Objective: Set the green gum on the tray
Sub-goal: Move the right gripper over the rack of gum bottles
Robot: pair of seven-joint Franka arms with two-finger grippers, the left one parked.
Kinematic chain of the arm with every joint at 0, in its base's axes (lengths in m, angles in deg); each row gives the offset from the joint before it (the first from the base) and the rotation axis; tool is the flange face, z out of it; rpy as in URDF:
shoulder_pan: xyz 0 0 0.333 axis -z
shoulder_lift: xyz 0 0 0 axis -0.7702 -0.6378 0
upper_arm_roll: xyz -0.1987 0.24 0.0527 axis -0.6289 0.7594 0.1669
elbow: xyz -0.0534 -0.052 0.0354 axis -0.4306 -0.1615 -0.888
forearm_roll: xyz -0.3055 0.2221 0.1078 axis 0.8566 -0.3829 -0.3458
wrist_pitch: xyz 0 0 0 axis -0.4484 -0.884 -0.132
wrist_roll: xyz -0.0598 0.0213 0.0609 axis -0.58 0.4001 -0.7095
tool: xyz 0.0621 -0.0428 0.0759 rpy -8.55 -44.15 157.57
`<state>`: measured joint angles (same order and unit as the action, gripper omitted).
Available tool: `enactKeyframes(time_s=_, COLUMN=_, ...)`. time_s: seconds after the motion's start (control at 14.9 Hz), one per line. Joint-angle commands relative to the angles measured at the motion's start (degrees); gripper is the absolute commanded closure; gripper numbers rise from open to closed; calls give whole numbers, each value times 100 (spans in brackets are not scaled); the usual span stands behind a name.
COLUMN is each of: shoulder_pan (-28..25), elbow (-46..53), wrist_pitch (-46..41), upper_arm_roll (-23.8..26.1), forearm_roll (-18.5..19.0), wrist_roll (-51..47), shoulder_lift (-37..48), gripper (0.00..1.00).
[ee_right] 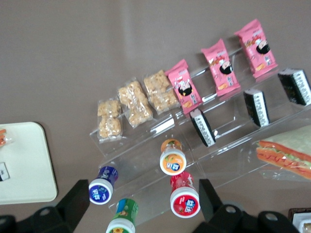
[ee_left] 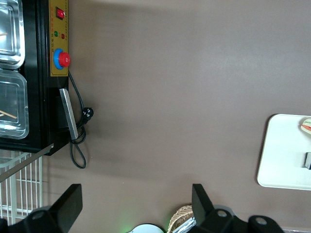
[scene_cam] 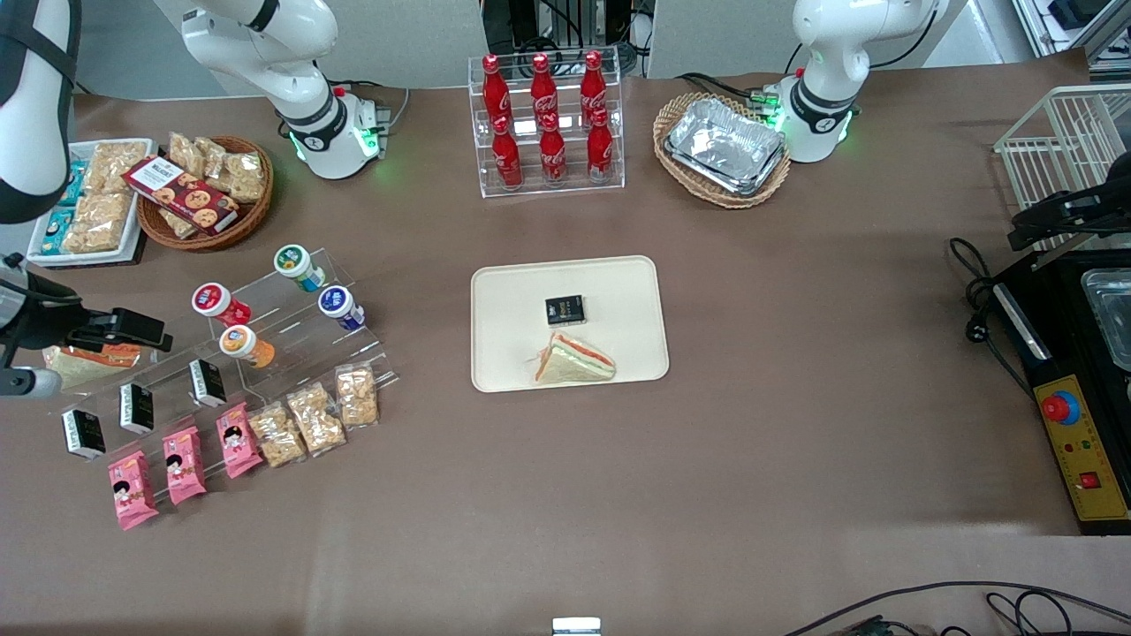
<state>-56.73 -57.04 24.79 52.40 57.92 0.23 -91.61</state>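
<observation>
The green gum (scene_cam: 296, 265), a teal-green bottle with a white lid ringed in green, lies on the top step of a clear acrylic stand (scene_cam: 292, 322), beside the blue-lidded bottle (scene_cam: 339, 305) and the red-lidded bottle (scene_cam: 217, 302). It also shows in the right wrist view (ee_right: 122, 218), between my open fingers. My gripper (scene_cam: 115, 331) hovers open and empty above the working arm's end of the table, high over the stand. The cream-beige tray (scene_cam: 512, 300) lies mid-table and holds a sandwich (scene_cam: 574, 360) and a small black packet (scene_cam: 565, 310). Its corner shows in the right wrist view (ee_right: 24, 165).
An orange-lidded bottle (scene_cam: 244, 343), black packets, pink packets (scene_cam: 184, 464) and snack bags (scene_cam: 314, 415) fill the stand's lower steps. A wicker snack basket (scene_cam: 203, 190), a rack of cola bottles (scene_cam: 548, 119) and a basket of foil trays (scene_cam: 724, 146) stand farther back. A black machine (scene_cam: 1074, 389) sits toward the parked arm's end.
</observation>
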Motion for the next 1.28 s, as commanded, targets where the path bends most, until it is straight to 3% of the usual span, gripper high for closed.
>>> enactKeyframes(time_s=0.0, shoulder_pan=12, elbow=-784, wrist_pitch=189, upper_arm_roll=15, forearm_roll=-154, wrist_roll=-39, shoulder_lift=435, gripper=0)
enactKeyframes(time_s=0.54, shoulder_pan=-356, elbow=-2189, wrist_pitch=488, upper_arm_roll=147, forearm_roll=-154, wrist_roll=-846, shoulder_lift=1683, gripper=0)
enactKeyframes(time_s=0.94, shoulder_pan=-498, elbow=-4552, wrist_pitch=2287, upper_arm_roll=682, forearm_roll=-146, wrist_roll=-1243, shoulder_lift=2843, gripper=0)
enactKeyframes(time_s=1.21, shoulder_pan=-490, elbow=-5328, wrist_pitch=2790, upper_arm_roll=727, forearm_roll=-76, wrist_roll=-1103, shoulder_lift=3169, gripper=0)
